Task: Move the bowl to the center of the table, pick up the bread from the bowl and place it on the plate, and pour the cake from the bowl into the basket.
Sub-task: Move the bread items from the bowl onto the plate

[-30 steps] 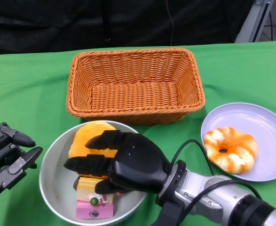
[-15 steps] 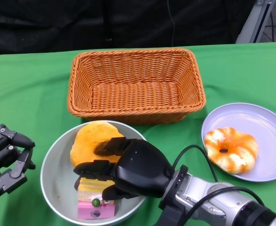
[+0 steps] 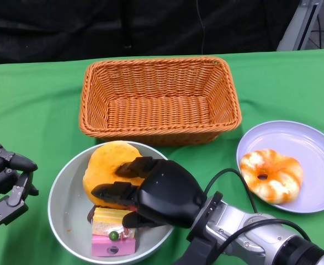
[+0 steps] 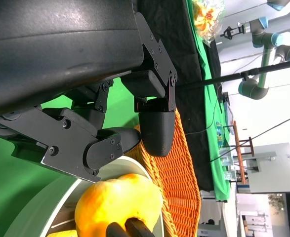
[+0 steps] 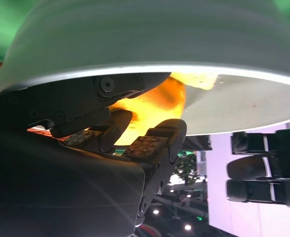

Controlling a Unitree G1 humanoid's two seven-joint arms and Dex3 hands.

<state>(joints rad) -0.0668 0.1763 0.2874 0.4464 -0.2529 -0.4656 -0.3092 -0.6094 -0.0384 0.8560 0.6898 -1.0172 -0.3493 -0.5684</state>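
Green cloth (image 3: 35, 105) covers the table, with a black backdrop behind it.

Nearest, the right hand (image 3: 150, 193) reaches in from the lower right on its silver forearm (image 3: 255, 237), a black cable looping over the wrist. It lies palm down inside the bowl (image 3: 65, 212), fingers (image 3: 109, 191) curled over the near right side of the bread (image 3: 104, 165) and touching it; whether they truly grip it cannot be told from above. Below the fingers, at the bowl's near edge, sits the cake (image 3: 112, 237), yellow and pink with a green dot on top.

At the near left edge the left hand (image 3: 7, 185) hangs beside the bowl, apart from it, fingers curled and holding nothing.

Right of the bowl, a pale plate (image 3: 311, 143) carries a doughnut (image 3: 270, 174). Beyond the bowl stands the basket (image 3: 159, 99), with nothing visible inside.

From the right wrist, the bowl's rim (image 5: 243, 74) fills the frame, and two fingers (image 5: 154, 143) press close against the glowing orange bread (image 5: 157, 106), closer than the head view shows. The left hand's fingers (image 5: 263, 168) appear past the bowl.

From the left wrist, that hand's fingers (image 4: 154, 123) are curled over cloth near the bowl's rim (image 4: 46, 210), with the bread (image 4: 117, 205), the right hand's fingertips (image 4: 130, 229) on it, and the basket wall (image 4: 179, 182) behind.
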